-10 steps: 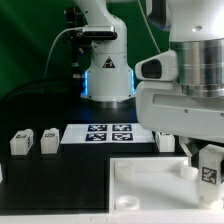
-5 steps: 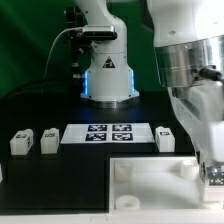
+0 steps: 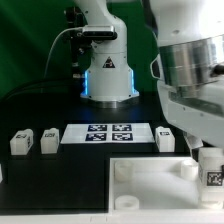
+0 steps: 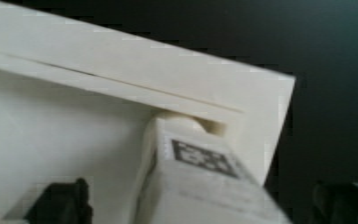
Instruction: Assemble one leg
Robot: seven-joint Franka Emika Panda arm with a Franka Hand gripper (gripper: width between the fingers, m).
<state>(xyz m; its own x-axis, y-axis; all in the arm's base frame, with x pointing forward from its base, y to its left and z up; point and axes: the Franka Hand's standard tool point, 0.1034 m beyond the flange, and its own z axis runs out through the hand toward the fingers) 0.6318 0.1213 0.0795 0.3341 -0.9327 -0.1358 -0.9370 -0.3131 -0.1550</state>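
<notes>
- The leg (image 3: 212,172) stands upright at the edge of the white panel (image 3: 148,178), on the exterior view's right. Its tag faces the camera.
- In the wrist view its end sits at the panel's corner socket (image 4: 197,124). I can't tell whether it is fully seated.
- My gripper (image 4: 202,205) is spread apart. Its dark fingers (image 4: 60,196) flank the leg with a clear gap on each side and grip nothing.
- I judge the step in hand to be fixing this leg into the socket.
- To do it well, I'd centre the fingers on the leg's flat sides before closing.
- I'd then keep the leg vertical and work it in gently, so the panel doesn't slide.
- The spare legs (image 3: 20,143) beside the marker board (image 3: 108,133) are well apart from this corner.
</notes>
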